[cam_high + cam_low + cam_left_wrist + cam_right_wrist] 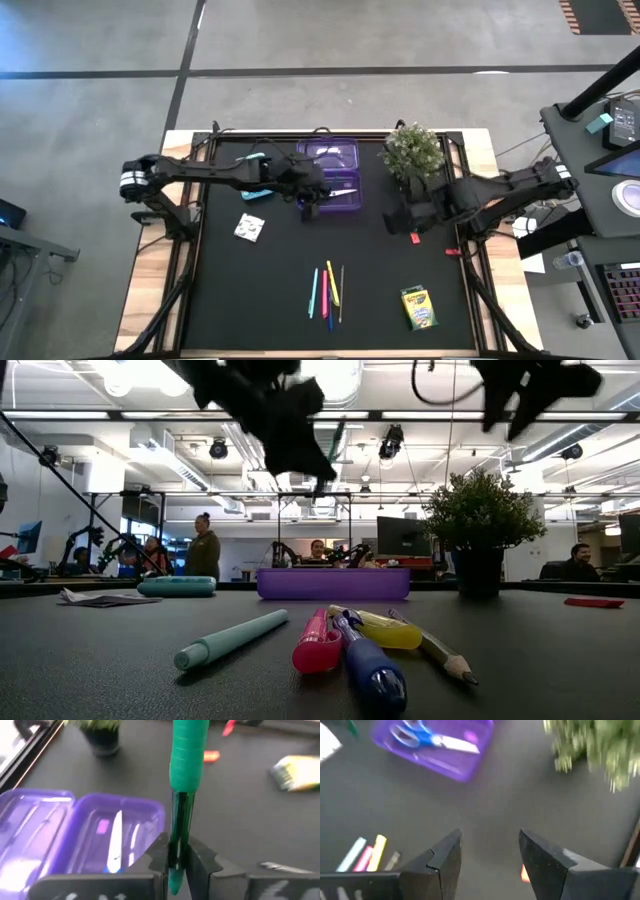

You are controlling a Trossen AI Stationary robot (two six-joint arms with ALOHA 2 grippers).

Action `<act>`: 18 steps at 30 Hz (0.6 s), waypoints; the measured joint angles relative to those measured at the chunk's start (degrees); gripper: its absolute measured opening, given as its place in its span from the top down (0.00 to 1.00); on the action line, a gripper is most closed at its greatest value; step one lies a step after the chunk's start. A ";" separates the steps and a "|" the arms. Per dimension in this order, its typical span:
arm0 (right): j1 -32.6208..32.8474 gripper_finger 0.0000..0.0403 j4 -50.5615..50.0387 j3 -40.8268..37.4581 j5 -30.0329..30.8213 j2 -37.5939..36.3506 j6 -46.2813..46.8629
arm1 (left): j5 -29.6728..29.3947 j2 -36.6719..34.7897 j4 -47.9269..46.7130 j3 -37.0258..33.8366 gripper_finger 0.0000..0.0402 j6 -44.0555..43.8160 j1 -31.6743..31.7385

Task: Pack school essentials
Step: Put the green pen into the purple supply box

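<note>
Nearest the low camera, four pens (340, 645) lie side by side on the black desk (280, 300), with a pencil (440, 653) touching them at one end; seen from above, this group sits near the front edge, well apart from the yellow-green crayon box (419, 308). Left gripper (177, 862): fingers (159, 856) clenched on a green marker (186, 775), which stands upright between them, its cap above and its tip below the pads, just beside the open purple case (330, 172). Blue-handled scissors (427, 737) lie inside the case. Right gripper (487, 852): fingers released and spread wide, poised near the potted plant (413, 150), a small red object (415, 238) close by. White patterned packet (249, 228): flat on the desk, left of centre.
</note>
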 joint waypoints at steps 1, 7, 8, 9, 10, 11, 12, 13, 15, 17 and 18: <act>0.56 0.54 0.12 -1.17 -0.96 0.32 1.48 | -0.42 1.19 0.11 0.00 0.95 0.61 0.25; 3.39 0.54 1.02 -7.08 -6.13 3.13 8.96 | -2.96 8.27 -0.15 0.33 0.95 4.35 1.20; 3.70 0.54 1.10 -7.95 -7.08 3.58 10.13 | -3.63 9.35 -0.18 0.70 0.95 4.94 1.25; 3.94 0.54 1.08 -8.76 -7.93 4.03 10.79 | -3.90 10.25 -0.13 1.12 0.95 5.26 1.34; 4.27 0.54 1.19 -9.54 -8.75 4.46 11.59 | -4.02 10.94 -0.16 1.47 0.95 5.82 1.44; 4.51 0.54 1.60 -10.33 -9.35 4.87 12.33 | -4.07 11.46 -0.37 1.89 0.95 6.57 1.48; 4.62 0.54 2.39 -11.16 -9.60 5.18 12.99 | -4.50 11.96 -0.54 2.38 0.95 7.51 1.48; 4.84 0.54 3.23 -11.94 -9.65 5.47 13.61 | -5.13 12.36 -0.85 2.76 0.95 8.06 1.48; 4.99 0.54 5.17 -13.31 -9.61 6.02 15.01 | -6.86 12.70 -4.67 3.36 0.95 8.82 1.48; 5.08 0.54 7.22 -14.62 -9.65 6.48 15.93 | -9.26 12.88 -9.55 4.24 0.95 9.84 1.48; 5.08 0.54 8.23 -15.26 -9.65 6.75 15.95 | -10.60 12.90 -11.34 4.45 0.95 10.64 1.48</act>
